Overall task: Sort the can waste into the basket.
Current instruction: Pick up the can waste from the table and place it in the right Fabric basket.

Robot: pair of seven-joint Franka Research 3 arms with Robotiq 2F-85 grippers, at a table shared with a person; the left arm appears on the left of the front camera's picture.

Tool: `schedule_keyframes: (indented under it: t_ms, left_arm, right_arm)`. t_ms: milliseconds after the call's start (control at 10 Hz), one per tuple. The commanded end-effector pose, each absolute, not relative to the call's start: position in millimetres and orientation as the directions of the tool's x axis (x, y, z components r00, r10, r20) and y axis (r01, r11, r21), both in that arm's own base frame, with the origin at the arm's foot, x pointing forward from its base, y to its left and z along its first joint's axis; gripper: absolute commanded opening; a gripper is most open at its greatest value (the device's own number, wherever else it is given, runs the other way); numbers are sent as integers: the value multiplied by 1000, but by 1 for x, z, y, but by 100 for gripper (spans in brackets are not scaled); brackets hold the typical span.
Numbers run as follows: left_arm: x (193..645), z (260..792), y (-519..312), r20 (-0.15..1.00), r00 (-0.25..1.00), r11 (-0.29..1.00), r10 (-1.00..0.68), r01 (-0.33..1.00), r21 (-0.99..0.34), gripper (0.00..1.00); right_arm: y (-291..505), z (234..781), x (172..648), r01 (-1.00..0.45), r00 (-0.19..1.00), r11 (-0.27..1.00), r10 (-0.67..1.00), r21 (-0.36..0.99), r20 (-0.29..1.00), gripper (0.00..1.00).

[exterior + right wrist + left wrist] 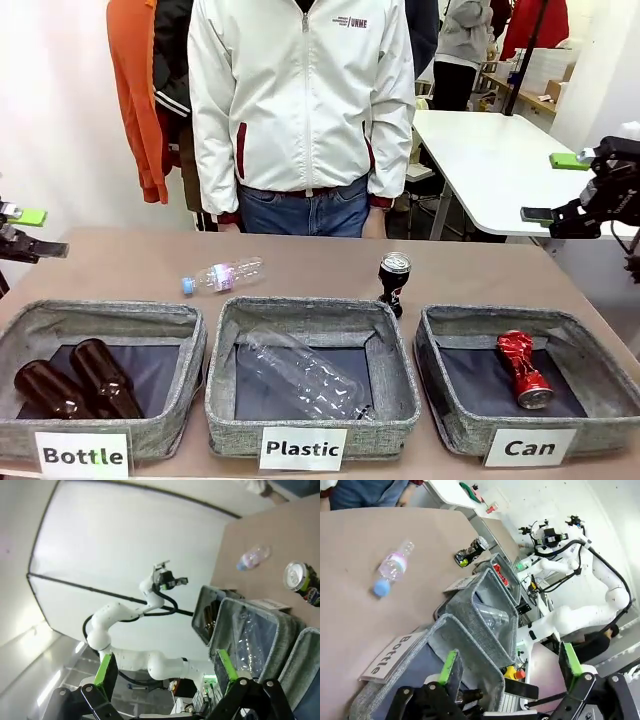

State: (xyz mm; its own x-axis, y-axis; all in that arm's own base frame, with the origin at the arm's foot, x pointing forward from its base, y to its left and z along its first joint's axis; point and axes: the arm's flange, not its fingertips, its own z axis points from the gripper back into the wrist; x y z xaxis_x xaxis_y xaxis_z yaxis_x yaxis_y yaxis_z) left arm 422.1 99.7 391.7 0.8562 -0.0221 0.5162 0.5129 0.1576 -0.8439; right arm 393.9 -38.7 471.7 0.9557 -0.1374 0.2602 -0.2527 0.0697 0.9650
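The crushed red can (524, 368) lies on the dark floor of the grey basket (455, 425) labelled "Can", at the right. The dark Pepsi can (393, 282) stands upright on the table just behind the gap between the Plastic and Can baskets; it also appears in the left wrist view (470, 552) and the right wrist view (300, 580). My left gripper (25, 232) hangs open at the far left edge, above the table. My right gripper (560, 187) is open, high at the far right, beyond the table's corner. Both are empty.
The middle basket (225, 400) labelled "Plastic" holds a clear bottle (300, 372). The left basket (190, 345) labelled "Bottle" holds two brown bottles (75, 380). A small clear bottle (222, 274) with a blue cap lies on the table. A person in a white jacket (300, 100) stands at the far side.
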Motion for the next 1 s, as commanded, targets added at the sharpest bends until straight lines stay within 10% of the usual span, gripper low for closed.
schedule_keyframes:
  t_ms: [0, 700, 900]
  left_arm:
    - [419, 395, 101, 518, 855, 168, -30, 515, -841, 100]
    - [419, 395, 101, 518, 855, 168, -30, 515, -841, 100]
    - [419, 395, 101, 518, 855, 168, -30, 515, -841, 100]
  right_arm:
    - [-39, 473, 394, -256, 957, 67, -122, 964, 262, 100]
    - [-38, 471, 394, -252, 957, 68, -134, 965, 259, 100]
    - [-25, 492, 417, -534, 840, 421, 169, 733, 515, 100]
